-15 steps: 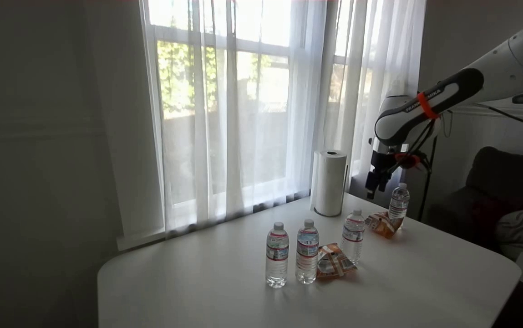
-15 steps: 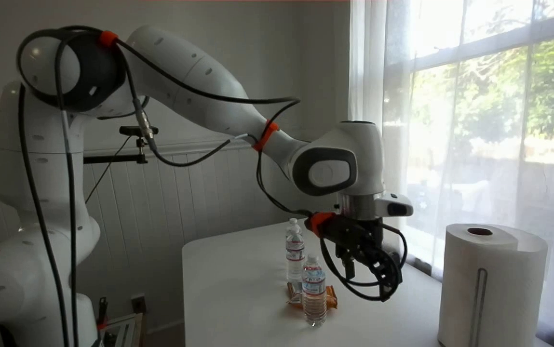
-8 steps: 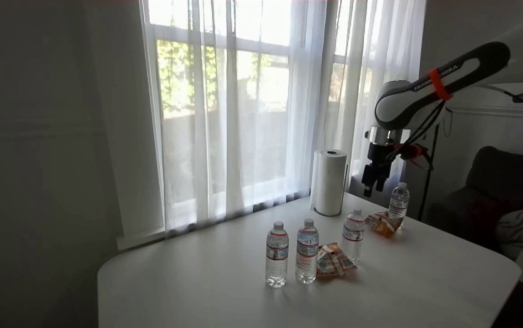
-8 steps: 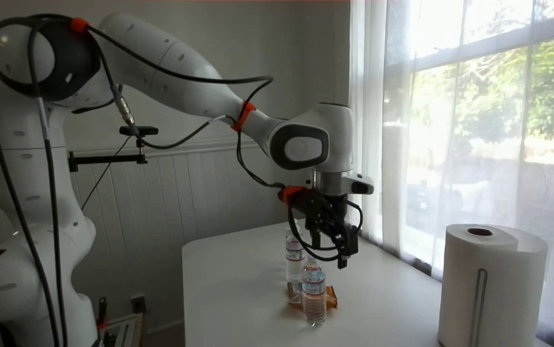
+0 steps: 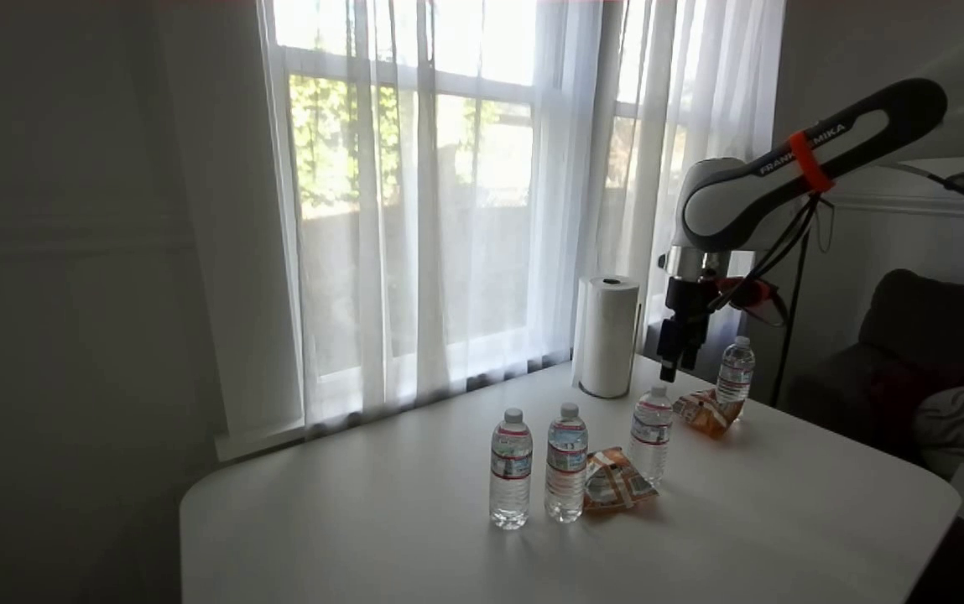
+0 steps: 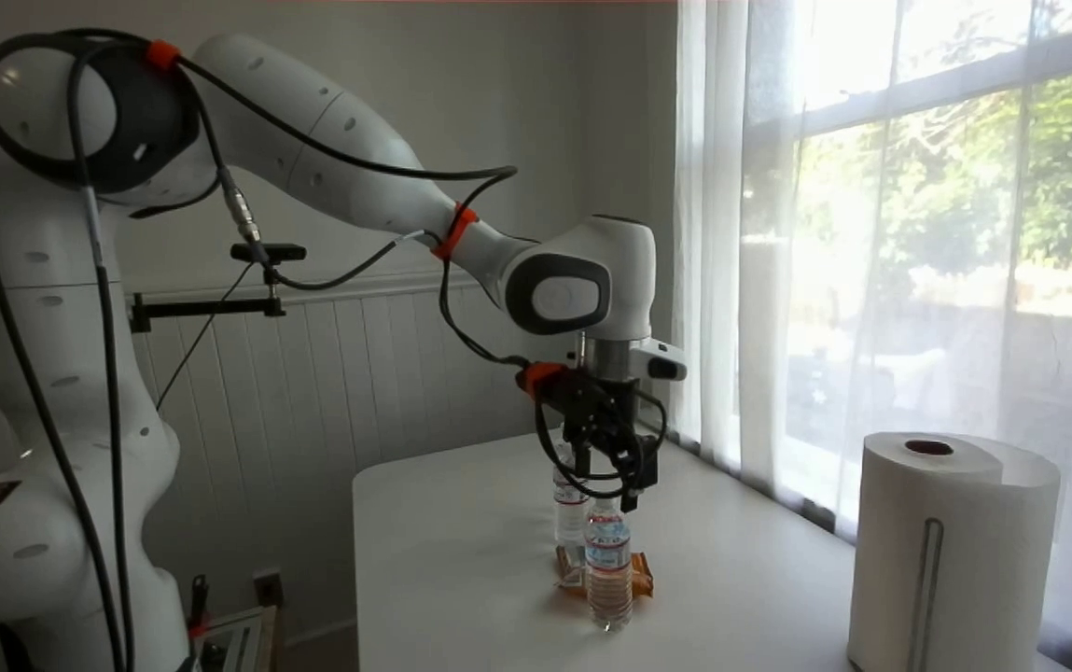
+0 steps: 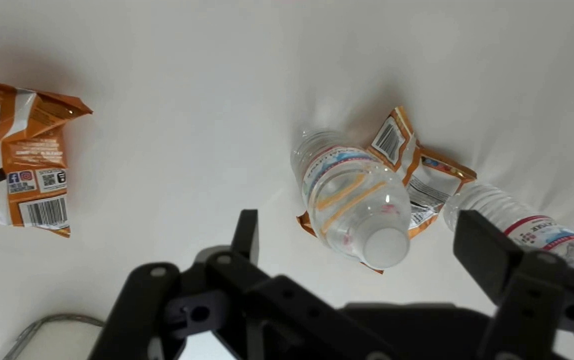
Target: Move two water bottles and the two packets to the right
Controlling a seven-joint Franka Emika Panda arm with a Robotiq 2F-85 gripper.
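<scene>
The first bottle (image 5: 511, 471), leftmost in an exterior view, stands upright near the second bottle (image 5: 566, 466); the third bottle (image 5: 651, 436) comes next, and the fourth bottle (image 5: 736, 369) stands well apart on the same desk (image 5: 347, 537). The near packet (image 5: 620, 482) lies between the second bottle and the third bottle. In the wrist view the third bottle hides this packet's middle, with orange corners showing on either side; whether they touch, I cannot tell. The far packet (image 5: 704, 413) lies just beside the fourth bottle, their overlap hard to read, and is cut off by the left edge of the wrist view. There, too, the second bottle is partly covered by the end effector (image 7: 357, 225) and cut off at right.

The end effector is released, its jaws spread wide above the third bottle, whose cap shows between them. In an exterior view it masks the bottle tops behind, so how many line up is unclear.

Farther out, the roll (image 6: 983, 560) stands near the curtain (image 6: 713, 233), its foot cropped there. The arm (image 6: 349, 149) is cut off in both exterior views.
</scene>
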